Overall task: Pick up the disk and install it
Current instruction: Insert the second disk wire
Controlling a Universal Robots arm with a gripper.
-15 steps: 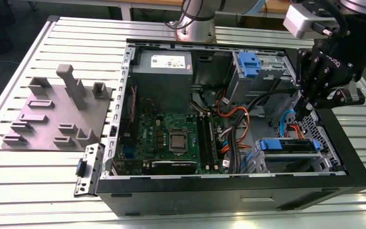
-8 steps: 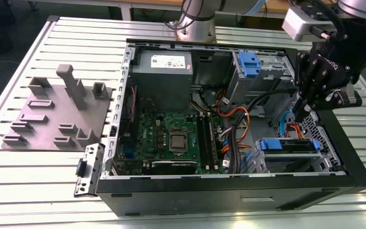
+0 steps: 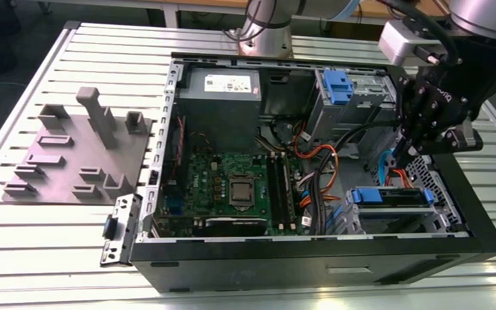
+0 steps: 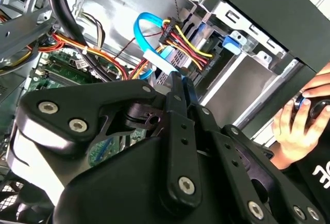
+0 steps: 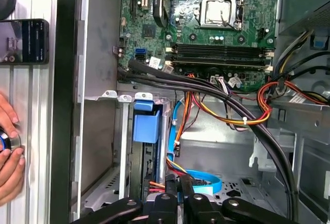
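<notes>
1. The black jaws (image 4: 180,82) sit closest in both wrist views. They are drawn tightly together, tips deep in the open computer case (image 3: 317,261) among the blue ribbon cable (image 4: 147,38) and the red and yellow wires (image 4: 188,46).
2. I can't tell whether they pinch anything.
3. The disk (image 3: 392,197) lies in the lower drive cage at the case's front corner, blue rails along its sides. It looks seated or nearly so.
4. It lies just beyond the jaws and apart from them, towards the case's front wall, with its cabled end facing the tips.
5. To my eye, doing this well means working straight along the cage rails, slowly, without snagging the wires.
6. A person's hand (image 5: 7,149) rests on a knob on the counter (image 3: 59,248).
</notes>
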